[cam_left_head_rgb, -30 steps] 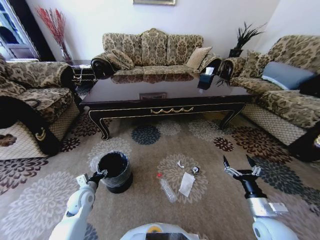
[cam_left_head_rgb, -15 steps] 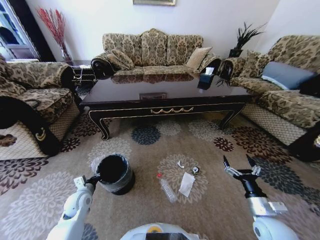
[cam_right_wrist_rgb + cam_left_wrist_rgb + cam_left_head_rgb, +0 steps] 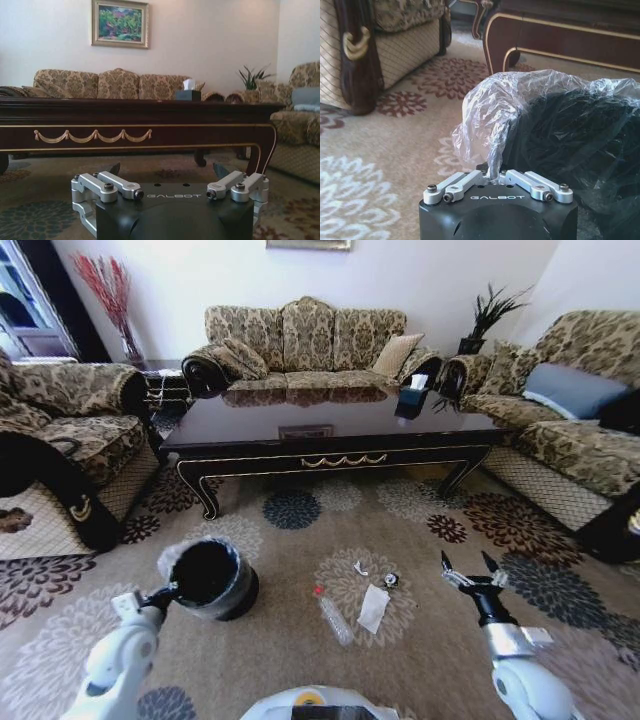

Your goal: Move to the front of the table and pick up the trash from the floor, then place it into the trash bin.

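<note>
Daylight is flooding the room evenly, and the glossy table top is mirroring the sofa behind it in a broad sheen. Wide-angle distortion is bending the head view's edges, curving the armchairs outward. In the left wrist view the crinkled liner is catching bright glare, while the carpet nearby is looking soft and washed out.

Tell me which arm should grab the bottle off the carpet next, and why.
Right, probably. The right gripper hangs open and free beside the litter, while the left gripper is shut on the trash bin's liner, tilting it. The bottle lies between them on the carpet.
</note>
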